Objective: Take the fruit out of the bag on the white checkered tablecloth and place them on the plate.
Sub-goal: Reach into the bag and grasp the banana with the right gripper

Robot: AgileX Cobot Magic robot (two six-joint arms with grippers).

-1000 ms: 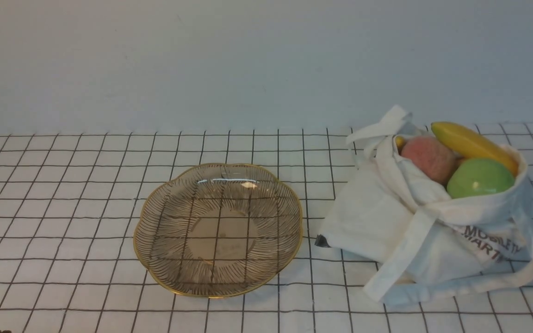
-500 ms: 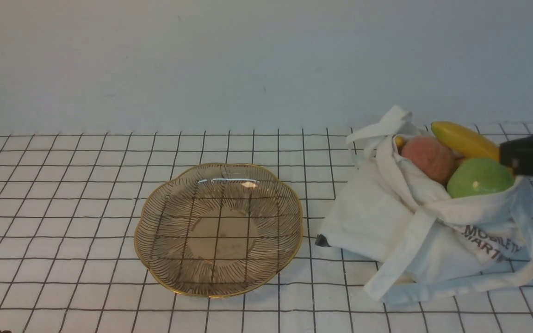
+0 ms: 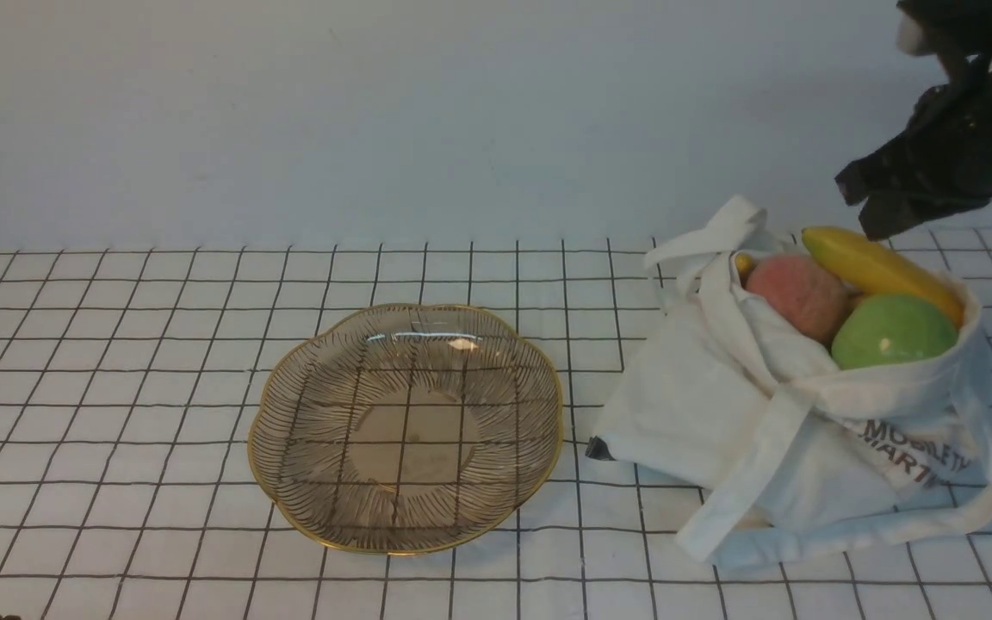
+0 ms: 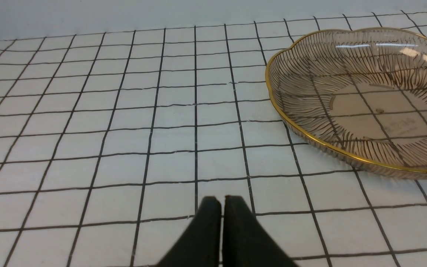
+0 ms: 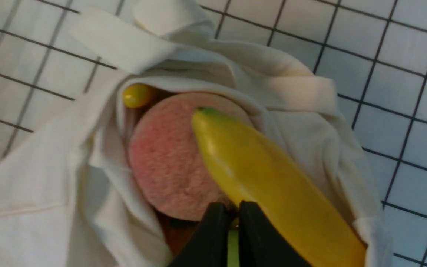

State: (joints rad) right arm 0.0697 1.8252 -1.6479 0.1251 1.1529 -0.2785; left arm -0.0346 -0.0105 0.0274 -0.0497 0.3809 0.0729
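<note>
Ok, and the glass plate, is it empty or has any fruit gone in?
Empty: only the checkered cloth's lines show through the plate.

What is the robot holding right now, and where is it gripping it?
Nothing: the right gripper is above the fruit, and the left gripper is empty.

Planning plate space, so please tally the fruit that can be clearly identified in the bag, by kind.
Long curved yellow banana: 1
Round glossy green apple: 1
Fuzzy pink-orange peach: 1
Total: 3, excluding partly hidden pieces
</note>
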